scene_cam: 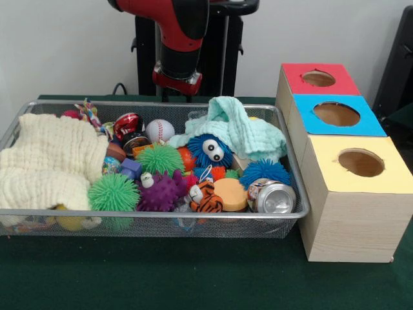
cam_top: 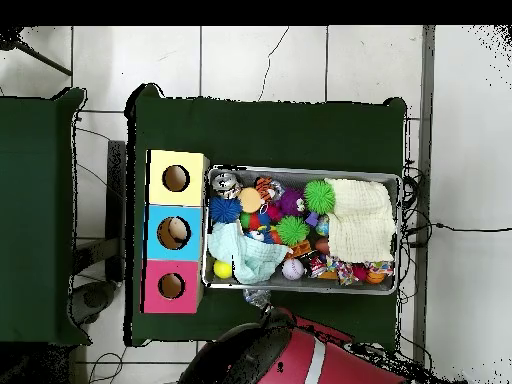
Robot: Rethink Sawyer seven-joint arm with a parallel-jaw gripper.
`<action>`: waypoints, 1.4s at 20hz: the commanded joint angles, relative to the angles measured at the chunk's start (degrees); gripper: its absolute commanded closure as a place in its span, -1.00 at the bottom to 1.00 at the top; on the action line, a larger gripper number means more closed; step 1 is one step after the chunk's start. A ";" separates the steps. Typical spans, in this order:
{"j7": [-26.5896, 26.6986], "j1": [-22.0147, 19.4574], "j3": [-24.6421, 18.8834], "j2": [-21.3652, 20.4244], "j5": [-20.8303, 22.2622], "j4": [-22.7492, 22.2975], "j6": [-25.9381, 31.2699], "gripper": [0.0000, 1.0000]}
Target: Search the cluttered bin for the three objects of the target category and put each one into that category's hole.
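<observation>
Here the red and black arm [scene_cam: 181,32] descends from the top of the front view and ends just behind the far rim of the bin [scene_cam: 155,223], roughly above the baseball [scene_cam: 159,130]. The end effector [scene_cam: 175,90] is hidden behind that rim and the arm's lower collar, so whether its fingers are wide or narrow cannot be determined. In the overhead view the arm's red shell [cam_top: 300,355] lies at the robot side of the bench [cam_top: 270,130], just outside the bin [cam_top: 400,215].

The bin is a shallow silver wire-mesh basket resting on the green bench [scene_cam: 193,278], just beside a row of three wooden boxes. Contents seen from the front:

- A cream cloth [scene_cam: 48,165] covers the left end.
- A pale green cloth [scene_cam: 239,126] lies at the far right, draped over other items.
- A blue furry toy with large eyes [scene_cam: 210,150] sits near the centre.
- Spiky balls: green [scene_cam: 114,192], green [scene_cam: 159,158], purple [scene_cam: 161,192] and blue [scene_cam: 266,171].
- A striped tiger toy [scene_cam: 205,197] touches an orange disc [scene_cam: 230,194].
- A crushed drink can [scene_cam: 272,197] lies in the near right corner.

The boxes carry a red top [scene_cam: 319,79], a blue top [scene_cam: 335,115] and a yellow top [scene_cam: 361,165], each with one round hole.
</observation>
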State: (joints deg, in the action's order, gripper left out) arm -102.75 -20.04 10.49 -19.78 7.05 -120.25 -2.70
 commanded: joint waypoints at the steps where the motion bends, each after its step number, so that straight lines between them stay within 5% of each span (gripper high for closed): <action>1: -17.00 1.38 -7.49 11.17 -7.14 4.99 -9.11 -1.00; 15: -14.04 1.14 -7.68 11.24 -6.04 5.60 -10.73 -1.00; 20: -10.50 1.36 -6.31 11.56 -2.44 7.32 -12.22 -1.00; 28: -4.32 -3.71 -7.05 14.30 5.16 13.98 -11.56 -1.00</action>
State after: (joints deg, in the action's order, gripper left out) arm -102.75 -20.19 11.03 -19.28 9.97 -121.54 -8.33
